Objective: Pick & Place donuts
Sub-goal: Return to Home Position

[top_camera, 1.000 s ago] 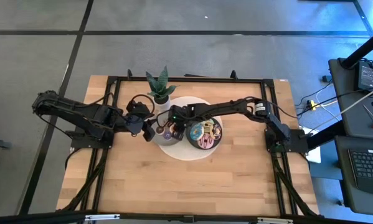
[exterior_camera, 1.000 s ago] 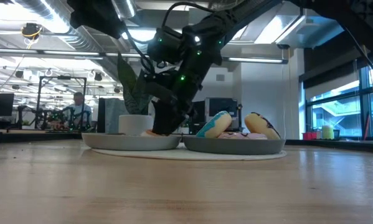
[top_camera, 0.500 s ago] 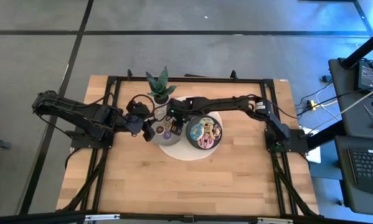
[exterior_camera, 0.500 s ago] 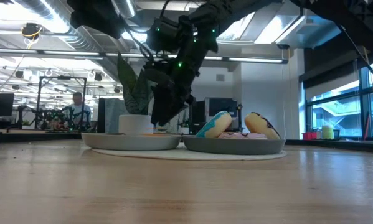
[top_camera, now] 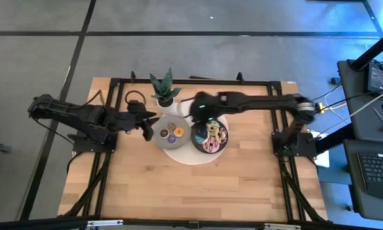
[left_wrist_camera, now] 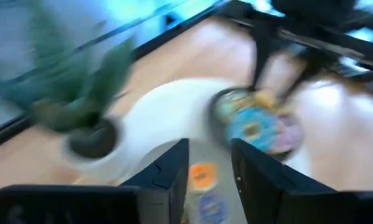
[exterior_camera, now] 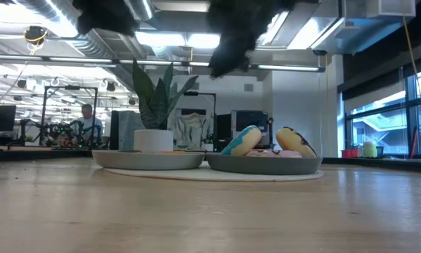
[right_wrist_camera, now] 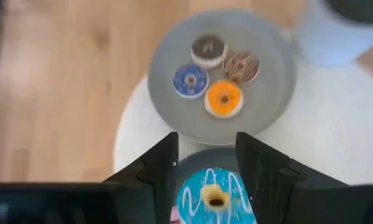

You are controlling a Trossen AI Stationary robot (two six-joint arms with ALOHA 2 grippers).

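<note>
The right arm has drawn back: the right pincer [right_wrist_camera: 206, 149] has lifted and hangs over the two plates, fingers wide and empty. The left pincer [top_camera: 148, 130], also parted and empty, sits beside the grey plate [right_wrist_camera: 267, 93]. That plate holds four small donuts [top_camera: 173, 131], while the large blue donut [right_wrist_camera: 214, 193] lies on the neighbouring plate [exterior_camera: 263, 166].

The near half of the table [top_camera: 178, 191] is bare wood and open to approach from either side. At the centre, the white mat [top_camera: 178, 155] carries two plates side by side. The grey plate [exterior_camera: 147, 161] sits low. The large donuts [exterior_camera: 242, 140] on the dark plate [exterior_camera: 263, 166] rise well above its rim. The potted plant [top_camera: 164, 89] blocks the far side behind the grey plate. The left gripper [top_camera: 147, 130] occupies the space just beside that plate. The right arm [top_camera: 249, 100] spans above the mat's far edge.
</note>
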